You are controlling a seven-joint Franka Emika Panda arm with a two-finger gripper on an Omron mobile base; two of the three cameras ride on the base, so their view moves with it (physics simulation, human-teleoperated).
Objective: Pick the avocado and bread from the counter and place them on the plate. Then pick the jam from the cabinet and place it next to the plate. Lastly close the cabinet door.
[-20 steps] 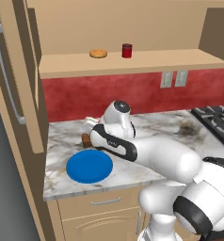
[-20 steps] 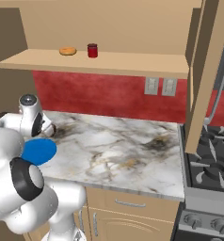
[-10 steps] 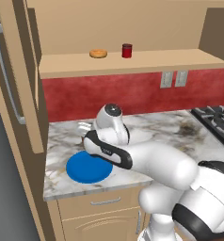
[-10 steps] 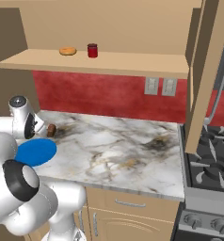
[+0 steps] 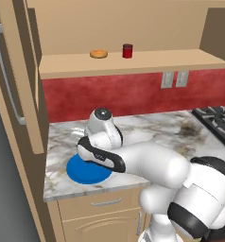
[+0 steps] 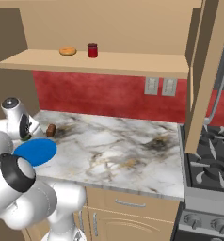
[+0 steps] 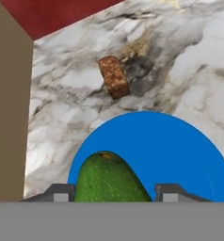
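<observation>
In the hand view the green avocado sits between my gripper's two finger tips, shut on it, hanging over the near-left part of the blue plate. The brown bread lies on the marble counter just beyond the plate's rim. From the base cameras the plate is at the counter's left end with my arm bent over it, and the bread is beside it. The red jam stands on the cabinet shelf. The cabinet door stands open at the left.
An orange-tan ring pastry lies left of the jam on the shelf. A stove sits at the counter's right end. A tan cabinet side stands close on the left of the hand view. The counter stretches wide to the right.
My arm has swung left and down from beside the bread to above the plate, carrying the avocado. The bread now shows uncovered on the counter.
</observation>
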